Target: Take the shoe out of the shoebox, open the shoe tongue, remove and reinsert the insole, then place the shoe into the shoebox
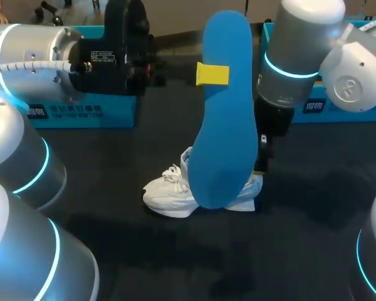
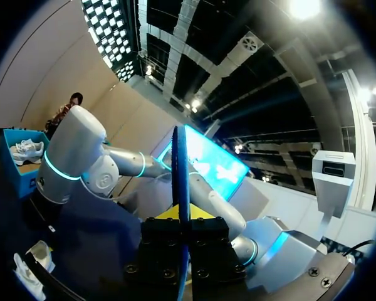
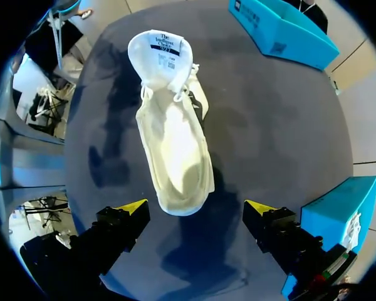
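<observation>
A: Which step are we on?

B: The insole [image 1: 224, 125] is out of the shoe, so we judge reinsertion comes next. Our left gripper [image 1: 212, 74] is clamped on its upper half, both fingers pressing its faces, and holds it upright, high over the table [image 1: 238, 263].

A: Where is the shoe?

B: The white shoe [image 1: 175, 194] sits sole-down on the table beneath the insole, with its tongue [image 3: 160, 47] folded open. Our right arm hangs straight down over the heel. The right gripper [image 3: 195, 210] gapes wide and holds nothing.

A: What does the next move need?

B: We tip the insole toe-first into the opening. The right fingers probably need to steady the heel.
</observation>
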### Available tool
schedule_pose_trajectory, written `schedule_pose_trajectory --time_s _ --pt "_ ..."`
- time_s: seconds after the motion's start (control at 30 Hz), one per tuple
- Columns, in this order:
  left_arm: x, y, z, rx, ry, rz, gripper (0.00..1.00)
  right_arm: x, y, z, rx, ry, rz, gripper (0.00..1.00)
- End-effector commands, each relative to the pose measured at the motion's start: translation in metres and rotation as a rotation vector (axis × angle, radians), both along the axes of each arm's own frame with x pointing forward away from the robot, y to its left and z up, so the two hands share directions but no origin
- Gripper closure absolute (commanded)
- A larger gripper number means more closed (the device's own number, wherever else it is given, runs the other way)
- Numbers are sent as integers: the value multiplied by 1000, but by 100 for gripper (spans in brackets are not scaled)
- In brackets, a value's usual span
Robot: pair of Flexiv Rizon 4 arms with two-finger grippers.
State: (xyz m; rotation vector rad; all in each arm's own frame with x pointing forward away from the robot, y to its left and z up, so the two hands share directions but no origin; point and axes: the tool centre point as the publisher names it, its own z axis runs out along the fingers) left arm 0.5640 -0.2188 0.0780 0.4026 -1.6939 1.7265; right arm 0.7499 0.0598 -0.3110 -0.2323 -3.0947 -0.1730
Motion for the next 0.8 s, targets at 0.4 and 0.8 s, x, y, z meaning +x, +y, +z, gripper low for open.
schedule_pose_trajectory --time_s 0.4,0.8 --pt "-1 -1 -1 -1 0 1 100 14 8 -12 3 -33 -12 0" --pt "-1 -1 -1 -1 0 1 100 33 36 -17 10 -31 43 0"
